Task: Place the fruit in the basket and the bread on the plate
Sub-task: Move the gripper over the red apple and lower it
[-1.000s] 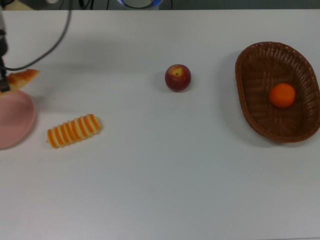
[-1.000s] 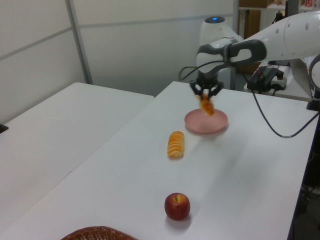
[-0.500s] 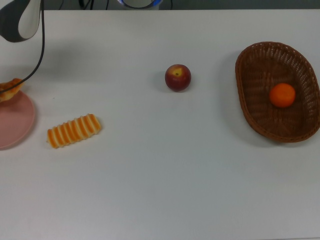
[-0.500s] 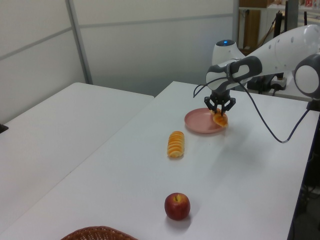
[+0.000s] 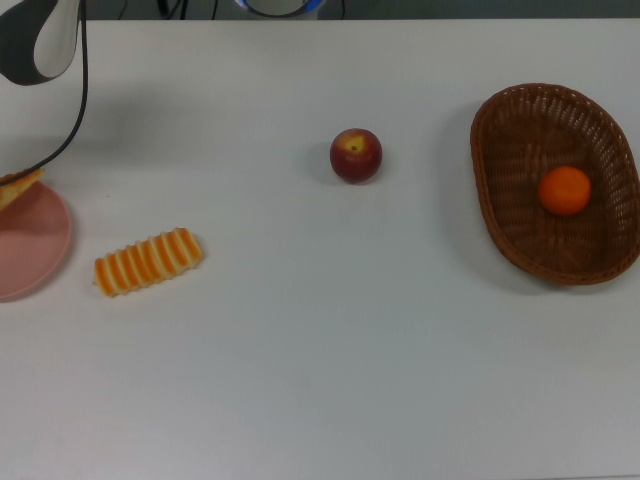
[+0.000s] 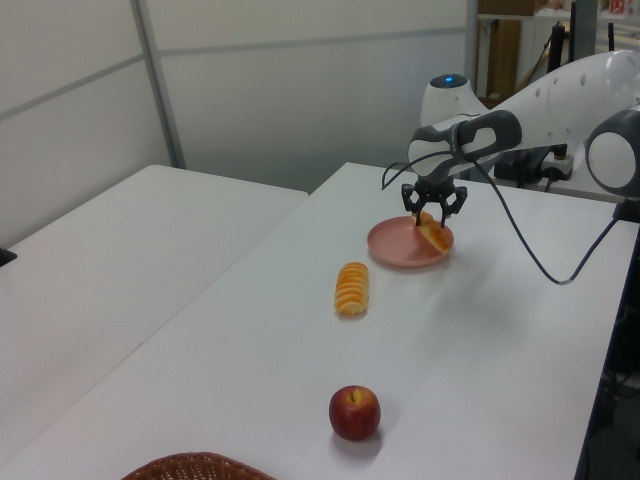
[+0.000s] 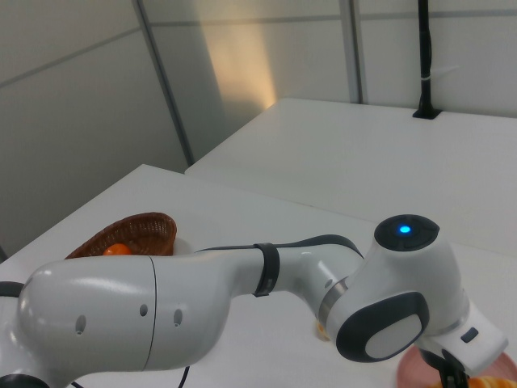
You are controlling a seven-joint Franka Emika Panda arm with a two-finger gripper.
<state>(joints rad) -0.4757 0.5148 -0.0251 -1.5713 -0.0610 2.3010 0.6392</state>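
In the left view my gripper (image 6: 433, 206) hovers open just over the pink plate (image 6: 393, 244), and the braided bread (image 6: 435, 236) lies on the plate under it. The top view shows that loaf (image 5: 18, 186) at the plate's (image 5: 35, 250) far rim, with the gripper out of frame. A ridged loaf (image 5: 148, 262) (image 6: 351, 288) rests on the table beside the plate. The dark red apple (image 5: 356, 155) (image 6: 354, 412) sits mid-table. The orange (image 5: 565, 190) (image 7: 117, 250) lies inside the wicker basket (image 5: 497, 225) (image 7: 141, 229).
The arm's black cable (image 5: 75, 120) hangs over the top view's left corner. In the right view the white arm (image 7: 242, 299) stretches across the lower half of the frame. A second white table (image 6: 110, 240) adjoins on the left view's left.
The gripper carried the braided bread down to the plate, opened and let it go; the loaf now rests on the plate. The other objects have not moved.
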